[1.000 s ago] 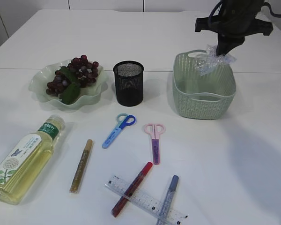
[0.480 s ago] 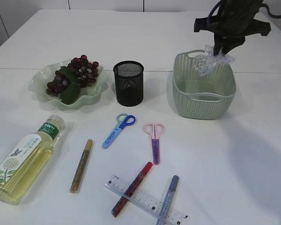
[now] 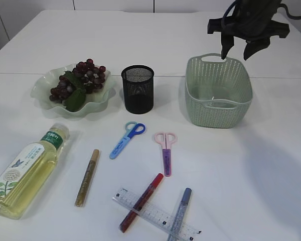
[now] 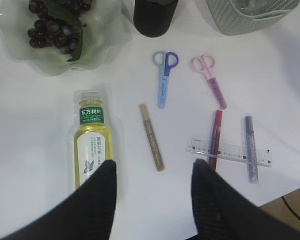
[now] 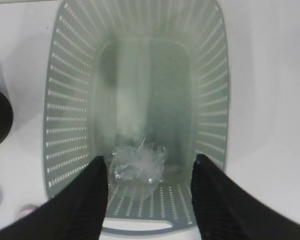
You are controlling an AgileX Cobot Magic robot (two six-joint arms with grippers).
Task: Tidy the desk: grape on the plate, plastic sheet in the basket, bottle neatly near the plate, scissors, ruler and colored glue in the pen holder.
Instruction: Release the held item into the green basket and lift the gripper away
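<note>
My right gripper (image 3: 239, 50) hangs open above the green basket (image 3: 190, 95). The crumpled clear plastic sheet (image 5: 137, 165) lies loose inside the basket (image 5: 70, 115), free of my jaws. My left gripper (image 4: 152, 172) is open and empty, high over the table. Grapes (image 3: 80, 80) rest on the green plate (image 3: 42, 85). The bottle (image 3: 25, 168) lies on its side. The blue scissors (image 3: 126, 139), pink scissors (image 3: 165, 150), clear ruler (image 3: 155, 213), and gold (image 3: 87, 176), red (image 3: 140, 202) and blue (image 3: 179, 213) glue pens lie on the table. The black mesh pen holder (image 3: 137, 89) stands upright.
The red and blue glue pens lie across the ruler near the front edge. The pen holder stands between the plate and the basket.
My right gripper has opened and let go of the plastic sheet, which dropped into the basket. The left arm has not visibly moved.
</note>
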